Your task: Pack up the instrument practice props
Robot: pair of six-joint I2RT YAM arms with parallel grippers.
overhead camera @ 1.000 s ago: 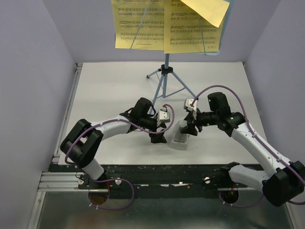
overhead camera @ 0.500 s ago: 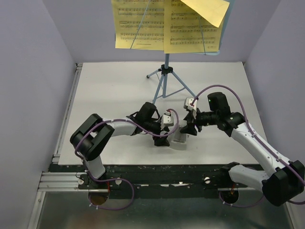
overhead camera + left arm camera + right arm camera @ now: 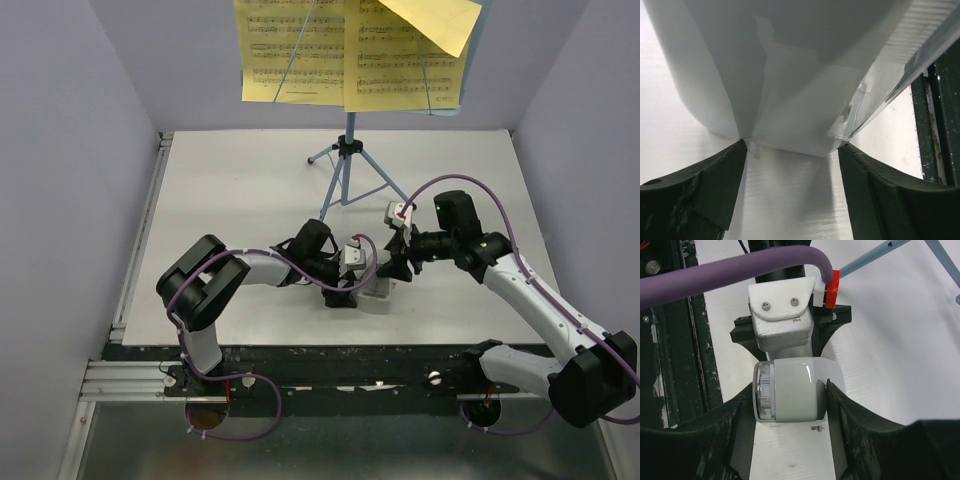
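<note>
Item 1. Left tool [image 3: 792, 145], black, two-fingered, low over the white bench [image 3: 220, 200] at near centre. Its fingers [image 3: 700, 185] are spread, one at each lower corner of the plastic piece. The wrist view is too close to show whether they press on it or only flank it.

Item 2. Light-blue metal music stand with thin tripod legs [image 3: 350, 128], at the far centre of the bench. It is upright with its long axis vertical. The legs splay on the bench and the desk faces the arms. One of its legs reaches close to the left tool.

Item 3. Yellow sheet-music pages [image 3: 300, 50], on the stand's desk and covering nearly all of it. Two lie side by side, printed staves toward the arms. A third, plain yellow, is tilted across the upper right corner.

Item 4. Small whitish translucent plastic piece with a rounded body [image 3: 378, 288], near centre of the bench, between the two tools. Its long axis seems to run from the right tool toward the near edge, leaning slightly left. A clear ribbed end shows on one side in the right wrist view.

Item 5. Right tool [image 3: 790, 390], black, two-fingered. It is clenched on the plastic piece, with its fingers [image 3: 860, 440] against both flanks. It points at the left tool across the piece.
</note>
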